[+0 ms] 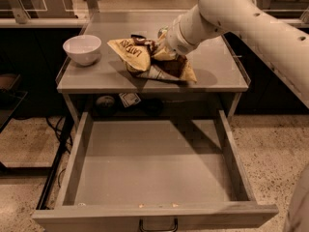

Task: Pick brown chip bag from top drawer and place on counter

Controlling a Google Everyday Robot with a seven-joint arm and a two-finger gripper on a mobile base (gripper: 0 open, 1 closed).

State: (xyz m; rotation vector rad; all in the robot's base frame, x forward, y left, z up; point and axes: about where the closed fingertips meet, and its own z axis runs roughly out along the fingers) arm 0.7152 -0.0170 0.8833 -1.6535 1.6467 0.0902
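Your gripper (162,47) sits against the brown chip bag (135,54) on the counter (217,74); whether it grips, you cannot tell; the bag looks light, crinkly, crushable; pinch a top fold.

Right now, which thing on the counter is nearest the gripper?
The brown chip bag: the gripper is at its top, while the white bowl sits well apart on the counter.

Crinkly, glossy brown chip bag (139,57) at the smooth off-white hand (164,49), on matt grey metal counter (215,76).
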